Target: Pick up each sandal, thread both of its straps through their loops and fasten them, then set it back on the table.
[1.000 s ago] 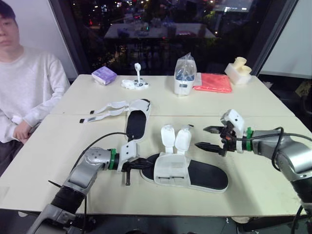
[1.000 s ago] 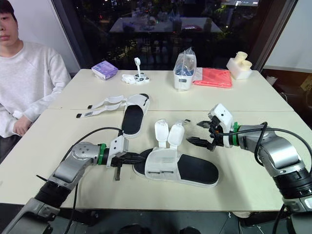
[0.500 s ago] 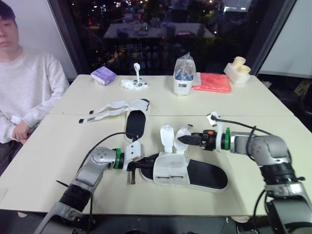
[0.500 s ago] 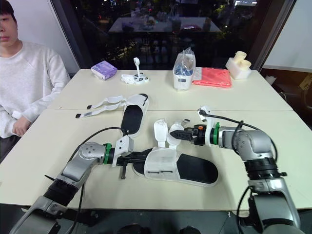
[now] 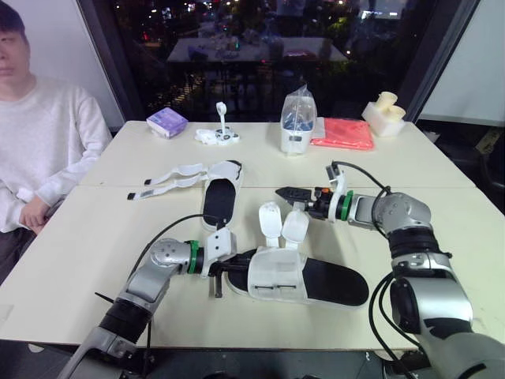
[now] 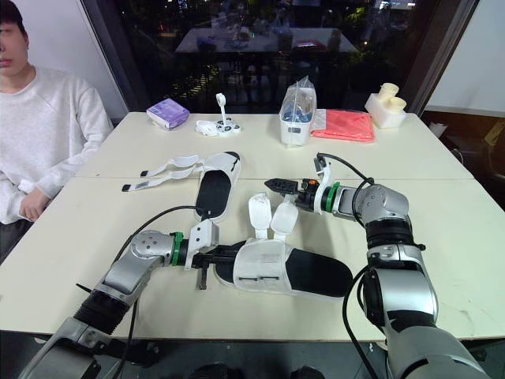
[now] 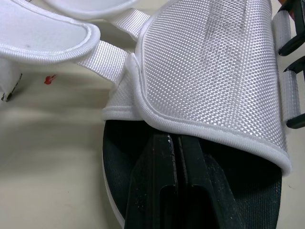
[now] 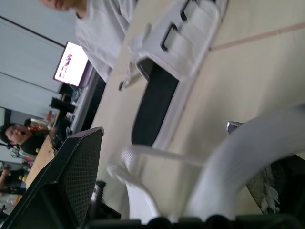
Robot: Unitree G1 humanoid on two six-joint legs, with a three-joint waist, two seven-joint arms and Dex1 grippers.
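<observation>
Our left gripper (image 5: 230,267), clenched on nothing, rests inside the near sandal (image 5: 339,283) on the table (image 5: 95,237). Our right gripper (image 5: 282,192) hangs released just above its raised straps (image 5: 271,221).

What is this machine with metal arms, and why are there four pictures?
It is a robot with two arms, each ending in a gripper with two black fingers. Two pictures come from cameras in its head, looking down over the cream table. The other two come from a camera on each wrist. Two white-and-black strap sandals lie there, straps undone: the near sandal and the far sandal. The left gripper has its fingers pressed together on the near sandal's black sole. The right gripper is just above that sandal's upright straps. A person in a white sweater sits beside the table.
</observation>
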